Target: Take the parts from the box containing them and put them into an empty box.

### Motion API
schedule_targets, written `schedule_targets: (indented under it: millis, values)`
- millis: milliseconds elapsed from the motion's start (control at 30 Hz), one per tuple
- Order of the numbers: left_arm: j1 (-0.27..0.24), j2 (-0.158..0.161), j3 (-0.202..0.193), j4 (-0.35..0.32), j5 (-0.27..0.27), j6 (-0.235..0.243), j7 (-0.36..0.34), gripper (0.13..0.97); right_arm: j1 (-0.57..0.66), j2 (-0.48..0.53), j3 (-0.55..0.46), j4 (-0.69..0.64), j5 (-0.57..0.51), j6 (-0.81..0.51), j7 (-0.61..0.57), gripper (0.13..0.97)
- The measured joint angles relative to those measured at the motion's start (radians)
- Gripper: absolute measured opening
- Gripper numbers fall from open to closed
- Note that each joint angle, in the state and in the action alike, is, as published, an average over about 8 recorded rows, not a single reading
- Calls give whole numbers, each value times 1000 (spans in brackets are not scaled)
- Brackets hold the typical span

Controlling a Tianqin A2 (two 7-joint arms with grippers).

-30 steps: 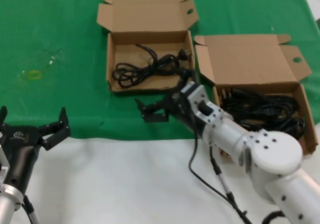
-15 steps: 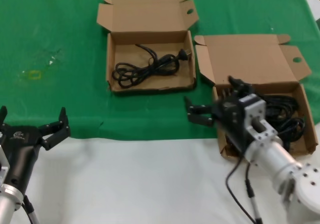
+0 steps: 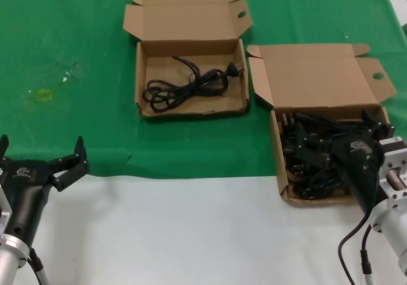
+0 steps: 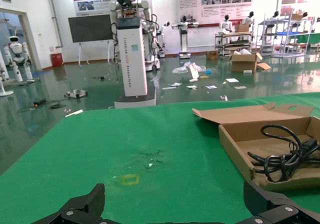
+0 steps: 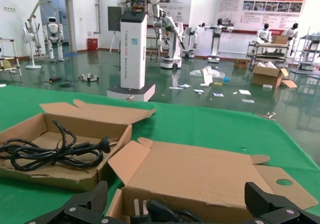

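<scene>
While the right gripper (image 3: 337, 139) hovers with fingers spread apart over the right box (image 3: 318, 75), a tangle of black cords (image 3: 311, 154) fills that box; one looped cord (image 3: 184, 86) lies in the far left box (image 3: 191, 46); the left gripper (image 3: 41, 158) waits near left, fingers apart

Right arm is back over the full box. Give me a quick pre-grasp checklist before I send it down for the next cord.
1. Right gripper above the right box holding the pile of cords: ok.
2. Right gripper open: ok, fingers spread and nothing in them.
3. One cord singled out under the fingers: cannot tell, the pile is tangled.
4. Left box open with room: ok, one cord lies inside.
5. Left gripper out of the way: ok, open at the near left edge of the green cloth.
</scene>
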Motion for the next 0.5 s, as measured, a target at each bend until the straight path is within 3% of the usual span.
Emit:
schedule_targets:
  millis: [500]
  values:
    - [0,0,0,0,0,0,0,966,-7,1,5,6,0,3,2,966]
